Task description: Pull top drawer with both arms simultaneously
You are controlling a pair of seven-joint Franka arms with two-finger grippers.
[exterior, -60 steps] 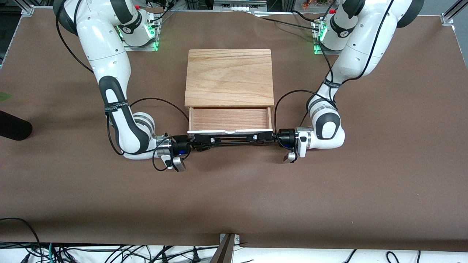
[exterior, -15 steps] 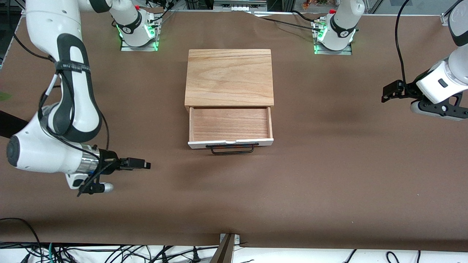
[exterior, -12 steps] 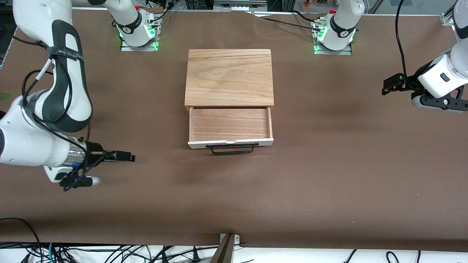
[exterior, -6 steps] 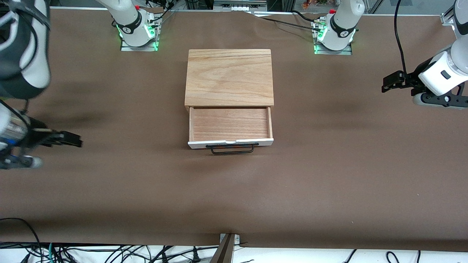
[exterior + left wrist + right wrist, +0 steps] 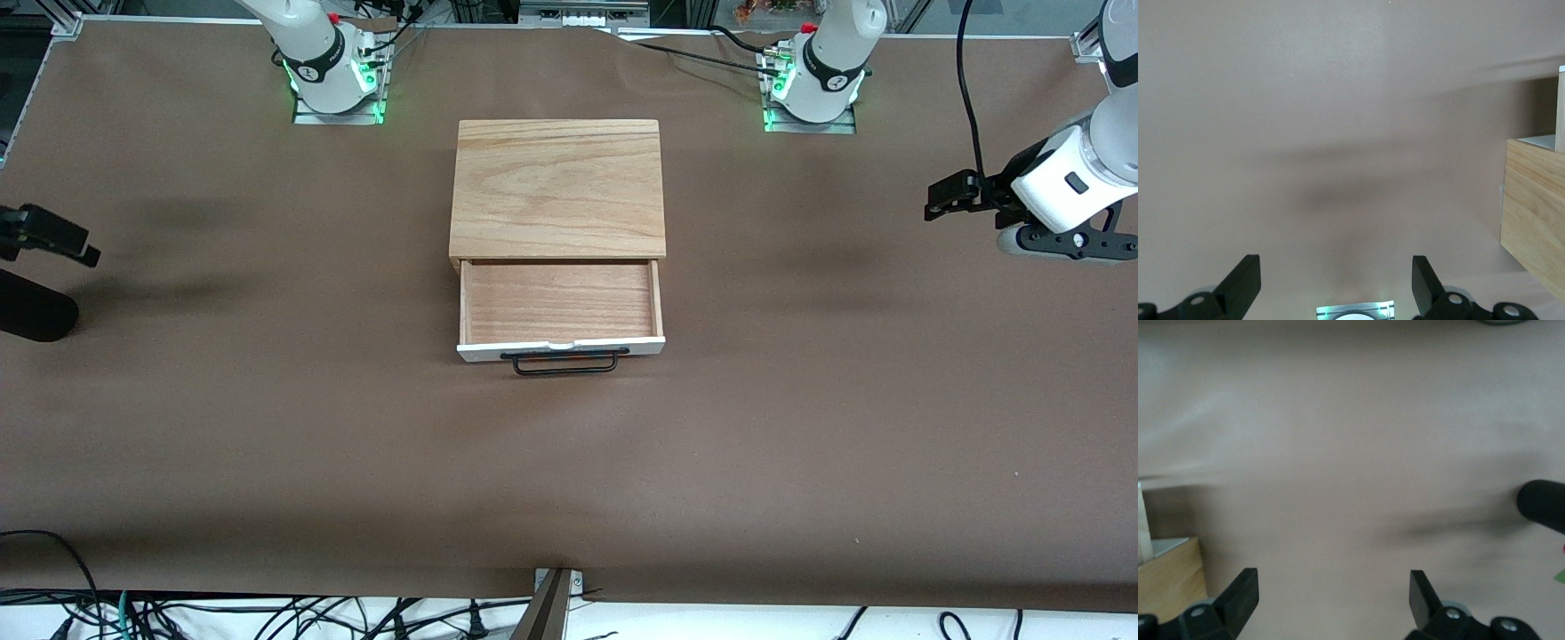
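Already the top drawer (image 5: 561, 307) stands pulled out of the cabinet (image 5: 558, 187) mid-table, so the left hand (image 5: 941, 197) and right hand (image 5: 55, 240), fingers apart, should simply hang well clear of it.

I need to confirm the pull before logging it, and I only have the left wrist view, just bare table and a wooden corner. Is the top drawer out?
Observer: Yes, the top drawer stands pulled out of the cabinet, its wood interior showing and empty.
Operator: Anything on the handle?
Observer: No, the black handle is free; neither gripper touches it.
Operator: Where's the right gripper?
Observer: The right gripper is open, over the table at the right arm's end.
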